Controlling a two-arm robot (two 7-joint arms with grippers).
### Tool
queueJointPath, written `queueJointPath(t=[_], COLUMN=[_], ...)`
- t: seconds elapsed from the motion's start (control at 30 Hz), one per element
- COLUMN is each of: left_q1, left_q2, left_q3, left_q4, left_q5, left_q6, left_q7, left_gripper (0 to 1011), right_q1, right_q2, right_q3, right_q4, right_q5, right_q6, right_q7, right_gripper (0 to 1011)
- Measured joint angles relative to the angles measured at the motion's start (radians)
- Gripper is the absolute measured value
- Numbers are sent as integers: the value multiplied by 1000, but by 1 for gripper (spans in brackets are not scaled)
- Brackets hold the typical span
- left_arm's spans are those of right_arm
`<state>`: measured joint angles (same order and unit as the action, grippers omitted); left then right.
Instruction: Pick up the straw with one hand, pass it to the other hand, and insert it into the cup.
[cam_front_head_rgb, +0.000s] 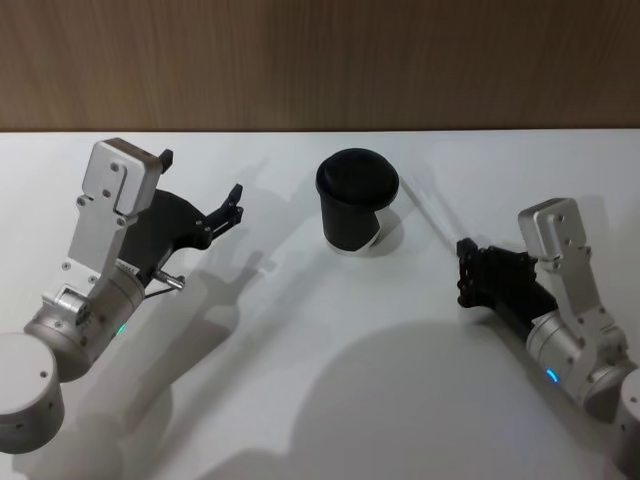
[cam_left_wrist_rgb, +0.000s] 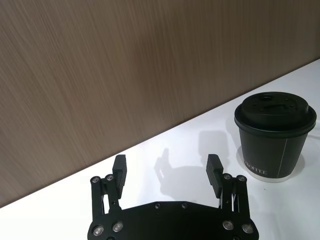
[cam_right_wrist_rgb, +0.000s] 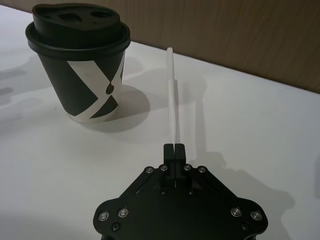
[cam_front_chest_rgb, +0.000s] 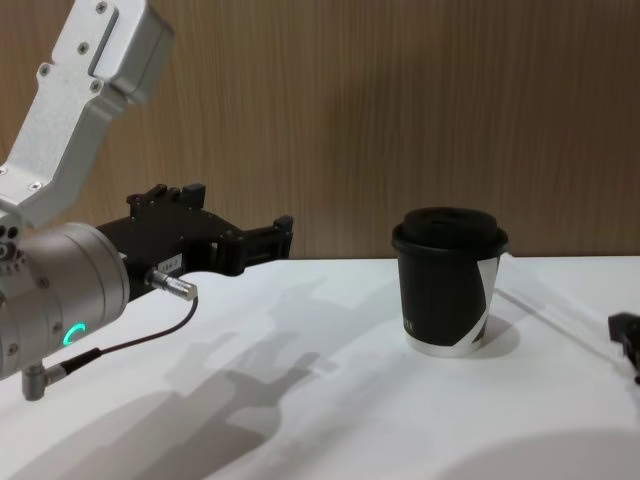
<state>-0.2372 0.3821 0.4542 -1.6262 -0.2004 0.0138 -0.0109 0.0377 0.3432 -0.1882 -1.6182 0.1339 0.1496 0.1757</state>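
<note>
The straw (cam_right_wrist_rgb: 173, 100), a thin, straight white plastic tube, is pinched at one end between the closed fingers of the right tool (cam_right_wrist_rgb: 174, 147). From there it runs forward and to the left over the white table (cam_front_head_rgb: 300, 400), throwing a thin shadow beside itself. Its free end lies near the right side of the cup (cam_front_head_rgb: 355, 210) without touching it. The right tool is small, blocky and black.

The cup stands upright near the middle of the table. It is black paper with a black domed plastic lid and a white bottom rim. A white angular patch faces the right tool, and the side toward the left tool carries small white print that seems to read "KOFFEE".

The left tool (cam_front_head_rgb: 202, 173), long and black on a silver-grey arm with a green light, hovers well to the left of the cup, fingers spread wide and holding nothing. A brown wood-grain wall (cam_front_head_rgb: 320, 60) stands behind the table.
</note>
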Motion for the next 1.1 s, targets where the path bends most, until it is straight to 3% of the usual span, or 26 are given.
queueJointPath(t=[0.67, 1.1], left_q1=[0, 0], left_q2=[0, 0], left_q3=[0, 0], left_q4=[0, 0], left_q5=[0, 0], left_q6=[0, 0], left_q7=[0, 0], left_gripper=[1003, 1003], right_q1=[44, 50], right_q2=[91, 118], right_q3=[7, 14], right_q4=[10, -19], right_q5=[-87, -92], right_q6=[-273, -373], right_q7=[73, 126], right_gripper=[7, 7])
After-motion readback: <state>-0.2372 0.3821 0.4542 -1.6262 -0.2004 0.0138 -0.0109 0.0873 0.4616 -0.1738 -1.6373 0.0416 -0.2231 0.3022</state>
